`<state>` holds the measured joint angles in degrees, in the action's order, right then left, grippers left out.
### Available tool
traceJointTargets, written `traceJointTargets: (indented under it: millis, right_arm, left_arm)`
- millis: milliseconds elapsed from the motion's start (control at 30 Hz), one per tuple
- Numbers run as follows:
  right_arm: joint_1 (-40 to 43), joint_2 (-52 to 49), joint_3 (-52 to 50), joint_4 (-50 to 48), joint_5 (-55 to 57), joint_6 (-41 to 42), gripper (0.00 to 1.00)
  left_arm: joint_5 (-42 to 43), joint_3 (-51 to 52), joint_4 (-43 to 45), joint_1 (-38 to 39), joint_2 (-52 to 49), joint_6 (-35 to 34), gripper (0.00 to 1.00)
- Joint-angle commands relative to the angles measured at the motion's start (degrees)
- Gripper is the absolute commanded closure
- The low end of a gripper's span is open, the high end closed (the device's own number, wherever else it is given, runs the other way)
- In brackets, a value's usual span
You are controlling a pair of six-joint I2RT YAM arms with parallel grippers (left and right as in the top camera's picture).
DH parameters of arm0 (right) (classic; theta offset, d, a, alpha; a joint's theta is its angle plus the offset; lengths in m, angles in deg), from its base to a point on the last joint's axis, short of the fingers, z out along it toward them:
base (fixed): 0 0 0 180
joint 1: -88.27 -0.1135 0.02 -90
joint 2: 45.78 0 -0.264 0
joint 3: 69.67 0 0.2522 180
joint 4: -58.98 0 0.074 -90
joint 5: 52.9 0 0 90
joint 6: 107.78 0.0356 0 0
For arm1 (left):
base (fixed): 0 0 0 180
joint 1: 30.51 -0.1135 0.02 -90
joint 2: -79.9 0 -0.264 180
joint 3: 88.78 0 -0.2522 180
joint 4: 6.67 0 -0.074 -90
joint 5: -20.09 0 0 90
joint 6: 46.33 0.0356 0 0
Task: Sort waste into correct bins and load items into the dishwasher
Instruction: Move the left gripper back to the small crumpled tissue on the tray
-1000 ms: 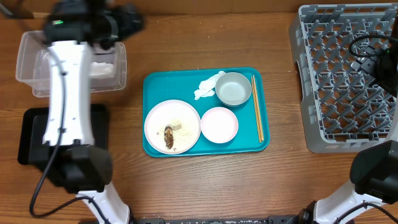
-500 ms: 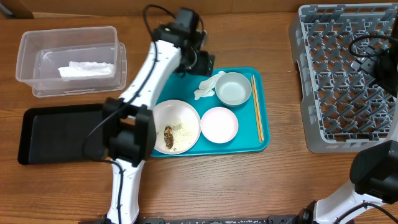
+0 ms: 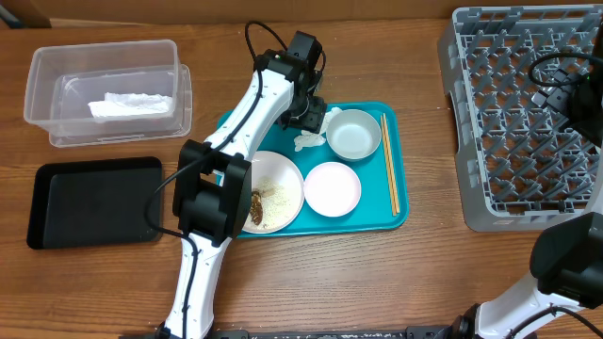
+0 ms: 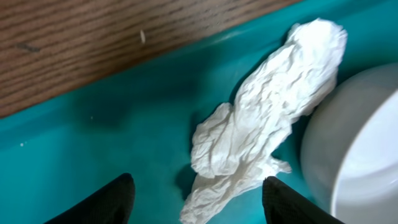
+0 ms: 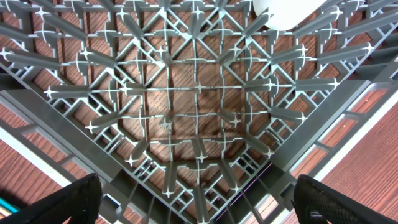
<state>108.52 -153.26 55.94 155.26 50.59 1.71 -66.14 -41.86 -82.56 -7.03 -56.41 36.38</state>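
White crumpled tissue [image 4: 267,118] near the teal tray's [image 4: 124,124] far edge lies between our left gripper's [image 4: 196,190] spread fingers; next we should descend and pinch it.

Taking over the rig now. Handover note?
Left gripper: open, jaws either side of the crumpled tissue on the teal tray, not gripping it.
Right gripper: open, holding nothing, over the dish rack.
Done: one tissue in the clear tub.
Left: bin the tray tissue, plus the brown scrap and crumbs on the large plate. Then rack that plate, the small plate, bowl and chopsticks. All four sit on the teal tray.
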Motion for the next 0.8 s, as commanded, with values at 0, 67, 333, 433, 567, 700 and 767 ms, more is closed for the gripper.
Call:
traceJointTargets:
  millis: [0, 67, 333, 433, 567, 700, 767]
  right_arm:
    - [0.07, 0.63, -0.04, -0.17, 0.09, 0.07, 0.00]
    - [0.07, 0.63, -0.04, -0.17, 0.09, 0.07, 0.00]
    - [0.07, 0.63, -0.04, -0.17, 0.09, 0.09, 0.00]
    - [0.07, 0.63, -0.04, -0.17, 0.09, 0.09, 0.00]
    - [0.07, 0.63, -0.04, -0.17, 0.09, 0.07, 0.00]
    - [0.07, 0.63, -0.04, -0.15, 0.09, 0.07, 0.00]
    - [0.07, 0.63, -0.04, -0.17, 0.09, 0.09, 0.00]
  left_arm:
    - [-1.38, -0.28, -0.68, -0.09, -2.25, 0.22, 0.33]
    - [-1.16, -0.28, -0.90, 0.07, -2.73, 0.20, 0.33]
    - [1.66, 0.04, -1.33, 0.68, -3.08, 0.24, 0.33]
    - [1.64, 0.04, -1.33, 0.70, -3.08, 0.24, 0.44]
    - [1.66, 0.04, -1.51, 0.70, -3.08, 0.24, 0.64]
    - [2.32, 0.11, -1.55, 0.70, -3.08, 0.24, 0.77]
    - [2.99, 0.37, -1.31, 0.70, -3.08, 0.24, 0.88]
